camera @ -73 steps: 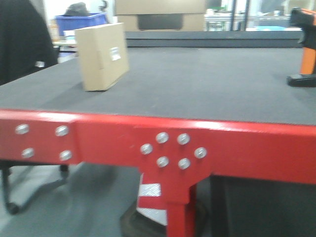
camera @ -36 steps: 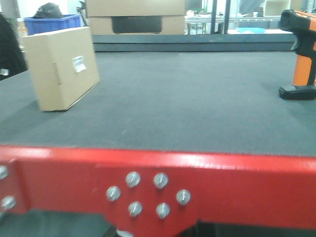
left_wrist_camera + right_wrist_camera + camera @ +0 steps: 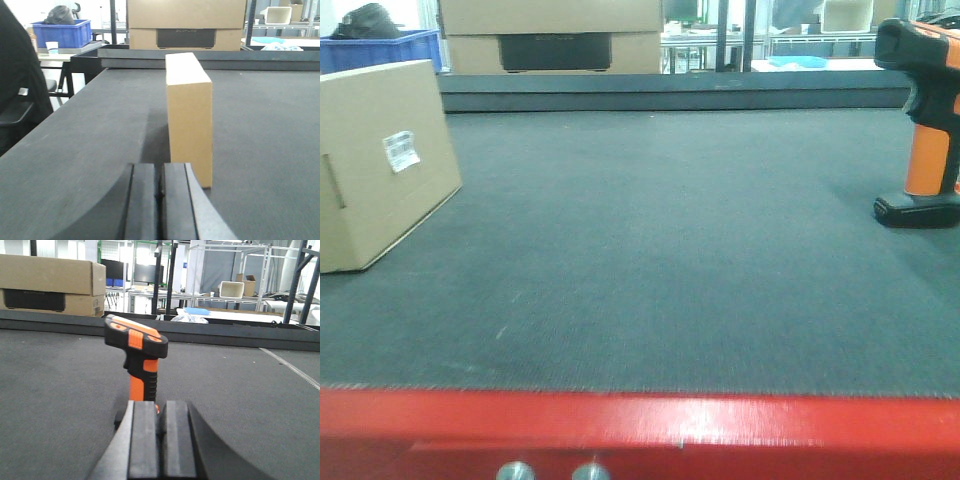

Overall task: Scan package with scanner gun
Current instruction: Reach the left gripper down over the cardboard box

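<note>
Scanner gun (image 3: 140,360) upright; right gripper (image 3: 161,415) just before it, left gripper (image 3: 161,175) well apart; both jaws pressed together. Closed approach may topple it.

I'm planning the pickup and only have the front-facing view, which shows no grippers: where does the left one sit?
Observer: The left gripper, jaws shut, is low near the table. The package stands on edge just ahead, slightly right of it.
Operator: And the right one?
Observer: The right gripper, jaws also shut, faces the upright scanner gun, which is just ahead and slightly left of it.
</note>
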